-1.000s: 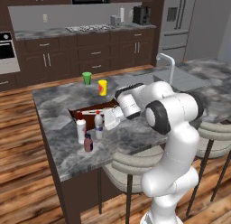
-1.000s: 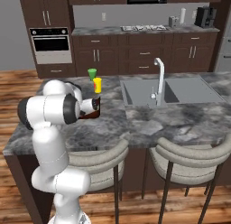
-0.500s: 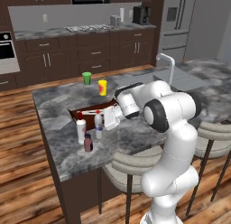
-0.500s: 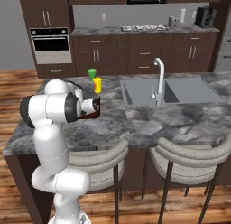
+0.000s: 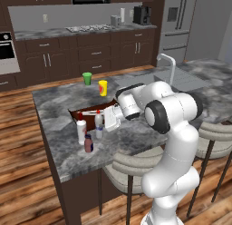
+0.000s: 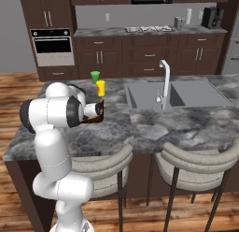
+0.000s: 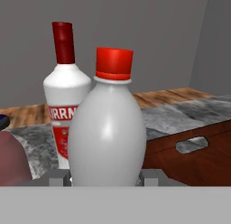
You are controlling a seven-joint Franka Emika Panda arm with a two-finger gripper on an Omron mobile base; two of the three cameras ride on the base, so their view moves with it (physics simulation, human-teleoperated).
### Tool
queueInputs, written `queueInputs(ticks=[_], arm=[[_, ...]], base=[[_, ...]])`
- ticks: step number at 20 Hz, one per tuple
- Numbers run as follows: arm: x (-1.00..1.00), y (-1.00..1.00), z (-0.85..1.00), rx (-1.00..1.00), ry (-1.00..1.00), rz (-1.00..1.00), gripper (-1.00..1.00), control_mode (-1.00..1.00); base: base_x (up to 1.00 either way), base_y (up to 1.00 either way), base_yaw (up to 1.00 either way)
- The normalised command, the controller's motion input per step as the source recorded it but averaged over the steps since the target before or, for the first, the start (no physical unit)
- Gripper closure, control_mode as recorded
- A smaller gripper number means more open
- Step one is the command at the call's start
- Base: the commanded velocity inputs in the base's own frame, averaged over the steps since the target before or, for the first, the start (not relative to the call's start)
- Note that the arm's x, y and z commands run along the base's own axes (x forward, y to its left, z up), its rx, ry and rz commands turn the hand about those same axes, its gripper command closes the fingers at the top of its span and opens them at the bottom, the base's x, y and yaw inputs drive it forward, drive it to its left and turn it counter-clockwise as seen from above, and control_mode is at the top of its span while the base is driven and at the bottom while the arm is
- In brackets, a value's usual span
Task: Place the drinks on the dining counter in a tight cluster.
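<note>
So the gripper [image 5: 103, 124] is clamped on the bottle with the white body and red cap [image 7: 108, 128], which sits upright right between the fingers in the hand view. In the left base view it reads as a slim clear bottle with a blue label [image 5: 98, 125], standing on the grey marbled surface [image 5: 63, 156] near its left end.

Just behind it in the hand view is the taller white bottle with a red neck and red lettering [image 7: 65, 92], also upright; from the left base view that one [image 5: 81, 130] stands just beside the held bottle, on the side toward the surface's left edge. The short pinkish-red bottle [image 5: 88, 143] stands near both, closest to the front edge, and a sliver of it shows at the lower left of the hand view [image 7: 11, 160]. All three are close together.

A dark brown wooden tray [image 7: 194, 155] with a handle cutout lies just behind them. Further back toward the far edge are the yellow cup [image 5: 103, 88] and the green cup [image 5: 87, 78]. The sink and tap [image 6: 164, 83] are well off toward the right end.
</note>
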Motion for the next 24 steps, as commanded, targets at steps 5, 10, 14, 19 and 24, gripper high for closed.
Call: queueInputs(ticks=[5, 10, 14, 19, 24], arm=[[0.0, 0.0, 0.0, 0.0, 0.0, 0.0, 1.0, -1.0], [0.0, 0.0, 0.0, 0.0, 0.0, 0.0, 1.0, -1.0], [0.0, 0.0, 0.0, 0.0, 0.0, 0.0, -1.0, -1.0], [0.0, 0.0, 0.0, 0.0, 0.0, 0.0, -1.0, -1.0], [0.0, 0.0, 0.0, 0.0, 0.0, 0.0, -1.0, -1.0]], base=[[0.0, 0.0, 0.0], [0.0, 0.0, 0.0], [0.0, 0.0, 0.0], [0.0, 0.0, 0.0], [0.0, 0.0, 0.0]])
